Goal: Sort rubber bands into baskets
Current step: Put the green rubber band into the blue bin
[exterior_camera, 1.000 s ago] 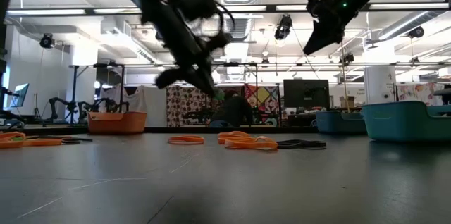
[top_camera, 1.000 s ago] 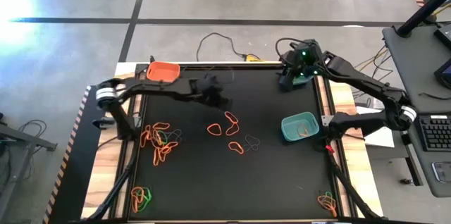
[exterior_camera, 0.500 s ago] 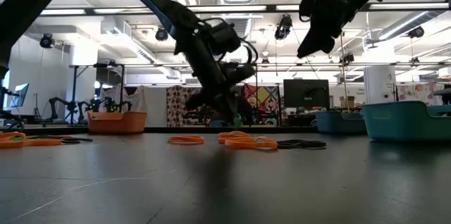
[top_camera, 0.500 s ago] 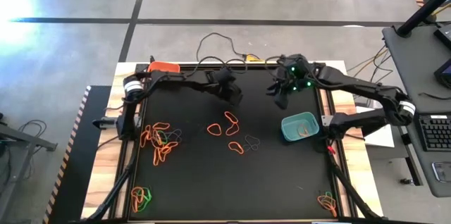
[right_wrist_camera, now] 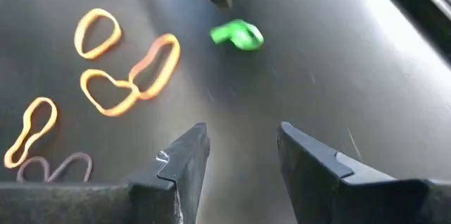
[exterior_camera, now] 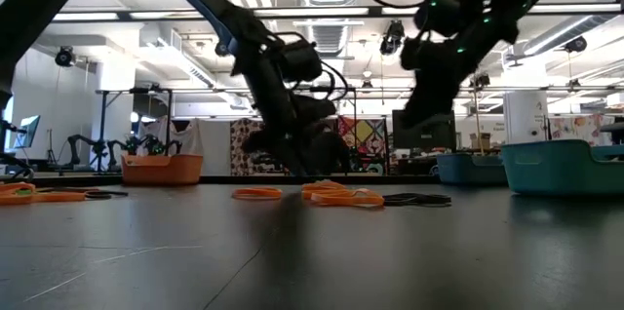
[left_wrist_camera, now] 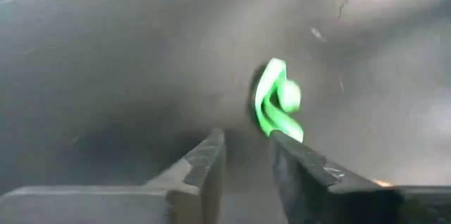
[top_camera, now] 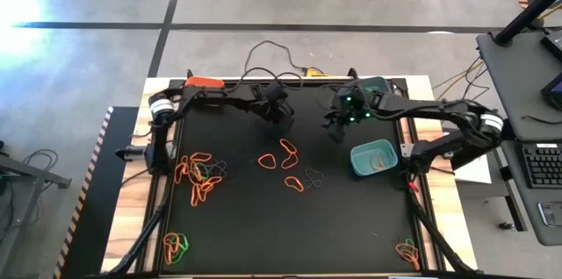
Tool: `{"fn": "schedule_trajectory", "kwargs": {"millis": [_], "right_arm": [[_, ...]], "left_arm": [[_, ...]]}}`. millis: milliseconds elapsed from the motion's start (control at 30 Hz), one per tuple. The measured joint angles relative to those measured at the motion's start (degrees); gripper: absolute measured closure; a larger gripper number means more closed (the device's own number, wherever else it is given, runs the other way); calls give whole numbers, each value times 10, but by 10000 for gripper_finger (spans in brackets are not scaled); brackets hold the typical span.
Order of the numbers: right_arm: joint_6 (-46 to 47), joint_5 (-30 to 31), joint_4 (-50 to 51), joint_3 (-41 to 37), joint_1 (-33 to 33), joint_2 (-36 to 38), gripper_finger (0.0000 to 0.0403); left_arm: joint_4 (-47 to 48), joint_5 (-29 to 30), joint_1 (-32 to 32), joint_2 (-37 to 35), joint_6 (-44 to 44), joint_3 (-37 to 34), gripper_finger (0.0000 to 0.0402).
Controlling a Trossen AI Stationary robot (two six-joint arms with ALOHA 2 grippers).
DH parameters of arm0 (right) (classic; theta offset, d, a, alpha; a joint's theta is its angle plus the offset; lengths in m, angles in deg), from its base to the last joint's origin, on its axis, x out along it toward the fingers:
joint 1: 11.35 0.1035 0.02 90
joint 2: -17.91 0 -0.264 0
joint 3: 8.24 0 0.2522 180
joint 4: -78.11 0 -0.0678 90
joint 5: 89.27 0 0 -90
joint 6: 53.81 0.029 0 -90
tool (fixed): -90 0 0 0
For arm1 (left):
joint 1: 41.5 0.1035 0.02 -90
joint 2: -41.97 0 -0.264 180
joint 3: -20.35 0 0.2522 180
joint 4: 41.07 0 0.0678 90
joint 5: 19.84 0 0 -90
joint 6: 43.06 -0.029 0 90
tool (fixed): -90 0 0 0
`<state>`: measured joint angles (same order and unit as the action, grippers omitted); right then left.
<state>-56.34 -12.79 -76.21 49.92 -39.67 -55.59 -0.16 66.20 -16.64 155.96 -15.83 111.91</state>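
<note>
Crumpled glossy green rubber band (left_wrist_camera: 277, 104) on matte mat (left_wrist_camera: 106, 55).

Surface: black table mat (top_camera: 334, 218).
Green rubber band (left_wrist_camera: 277, 104): on mat, just beyond left fingers (left_wrist_camera: 204, 164).
Orange rubber bands (right_wrist_camera: 134, 76): on mat, beyond right fingers (right_wrist_camera: 187, 157).
Teal basket (top_camera: 374, 158): on mat.

Both arms reach in over the far half of the table, wrists bent downward. The left gripper (top_camera: 279, 114) hangs low with its fingers (left_wrist_camera: 201, 164) narrowly parted. The right gripper (top_camera: 335, 126) hovers higher nearby, its fingers (right_wrist_camera: 184, 159) spread apart.
</note>
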Motion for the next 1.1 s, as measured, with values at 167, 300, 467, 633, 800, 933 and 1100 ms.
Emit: {"fn": "schedule_trajectory", "kwargs": {"millis": [167, 300, 467, 633, 800, 933, 1100], "right_arm": [[-1, 0, -56, 35, 17, -87, 241], [-18, 1, -78, 74, 17, -162, 240], [-68, -4, -77, 154, 24, -253, 228], [-107, 2, -51, 234, 28, -322, 218], [-150, 3, 27, 289, 27, -365, 226], [-156, 25, 53, 303, 28, -391, 238], [-112, 34, 23, 305, 30, -393, 249]], "left_arm": [[26, 11, -1, -110, -55, -62, 242], [1, 18, 1, -235, -73, -155, 221], [-80, 22, 10, -359, -73, -278, 221], [-176, -10, -1, -433, -69, -370, 227], [-184, -11, -8, -484, -56, -414, 233], [-180, -11, -8, -518, -46, -436, 233], [-179, -11, -9, -546, -50, -457, 233]]}}
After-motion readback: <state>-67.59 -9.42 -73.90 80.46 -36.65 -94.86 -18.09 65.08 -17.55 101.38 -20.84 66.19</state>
